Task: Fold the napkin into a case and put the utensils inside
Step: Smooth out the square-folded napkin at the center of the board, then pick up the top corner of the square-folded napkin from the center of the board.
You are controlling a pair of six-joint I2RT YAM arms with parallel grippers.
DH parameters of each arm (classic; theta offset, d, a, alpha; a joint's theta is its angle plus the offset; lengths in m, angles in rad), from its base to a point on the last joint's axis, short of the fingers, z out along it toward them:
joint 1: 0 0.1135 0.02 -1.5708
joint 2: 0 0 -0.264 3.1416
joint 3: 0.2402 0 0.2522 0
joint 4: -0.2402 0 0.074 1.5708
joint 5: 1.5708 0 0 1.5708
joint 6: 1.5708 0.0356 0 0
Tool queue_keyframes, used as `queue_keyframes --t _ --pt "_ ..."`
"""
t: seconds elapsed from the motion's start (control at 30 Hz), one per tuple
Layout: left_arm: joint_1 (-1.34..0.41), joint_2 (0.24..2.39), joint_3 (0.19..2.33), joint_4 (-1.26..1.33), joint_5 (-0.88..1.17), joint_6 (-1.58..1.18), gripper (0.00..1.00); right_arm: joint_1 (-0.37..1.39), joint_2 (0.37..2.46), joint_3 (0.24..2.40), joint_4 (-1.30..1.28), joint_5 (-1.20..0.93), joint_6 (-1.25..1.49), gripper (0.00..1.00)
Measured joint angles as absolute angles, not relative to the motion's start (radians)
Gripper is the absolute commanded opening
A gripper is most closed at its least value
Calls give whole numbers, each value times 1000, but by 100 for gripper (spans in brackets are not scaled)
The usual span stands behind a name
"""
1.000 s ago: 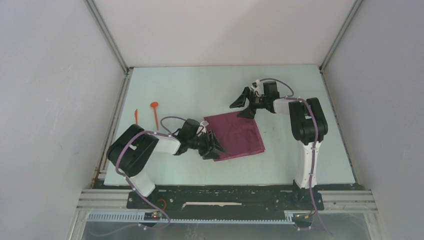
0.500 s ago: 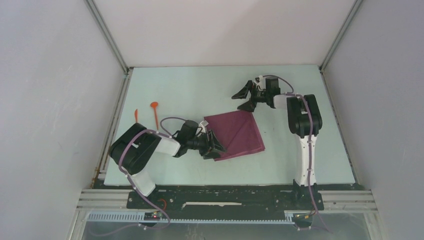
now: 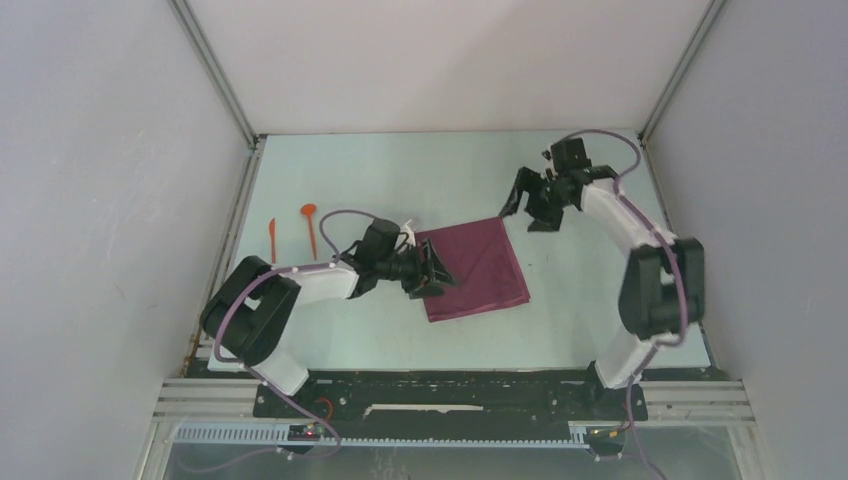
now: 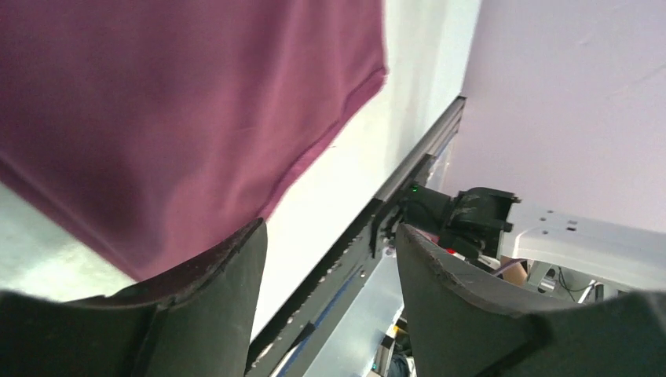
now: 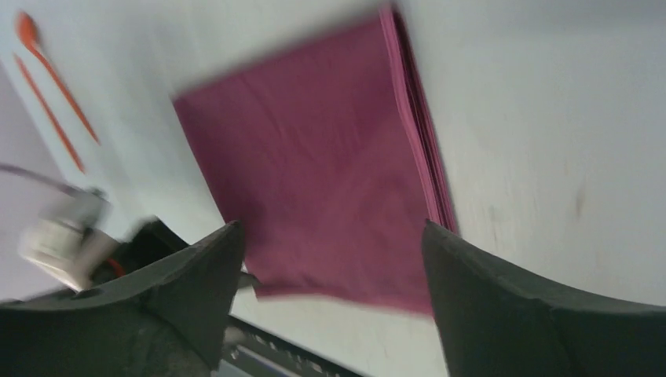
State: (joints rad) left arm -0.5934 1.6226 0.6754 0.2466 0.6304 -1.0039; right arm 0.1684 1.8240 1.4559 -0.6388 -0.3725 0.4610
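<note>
- The napkin [image 3: 472, 268], a dark maroon cloth with a slight sheen, is lying flat near the middle of the table [image 3: 400, 175]. It is folded into a roughly square, slightly skewed shape, not yet a narrow case.
- Stacked layers are showing along one edge in the right wrist view, and the top face is lying smooth.
- The utensils [image 3: 310, 226], two thin orange pieces, are lying side by side near the table's left edge, well apart from the napkin. The spoon [image 3: 309, 212] is pointing its round end toward the far side, and the plain strip [image 3: 272, 235] is resting just left of it, not touching.

Overhead view, two wrist close-ups, napkin [image 3: 470, 268] shared
</note>
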Motion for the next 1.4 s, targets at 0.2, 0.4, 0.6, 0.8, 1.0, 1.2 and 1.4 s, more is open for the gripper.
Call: queue_keyframes --t 0.2,0.4,0.6,0.8,1.0,1.2,1.4 --pt "-593 1493 728 136 605 -939 67 177 1542 1102 -749 -334 409 41" --pt "-593 1453 717 88 580 -914 67 171 1557 986 -779 -344 410 46" --pt "-593 1436 658 57 567 -913 68 156 1562 933 -719 -412 422 53" --pt "-594 1448 651 64 564 -912 64 142 1580 853 -619 -498 460 54" --pt "-606 1546 651 131 588 -917 62 116 1592 825 -574 -525 476 54" --pt "-618 1596 651 172 590 -919 61 89 1613 793 -527 -561 480 54" --pt "-618 1621 641 198 587 -919 60 67 1633 793 -517 -607 482 55"
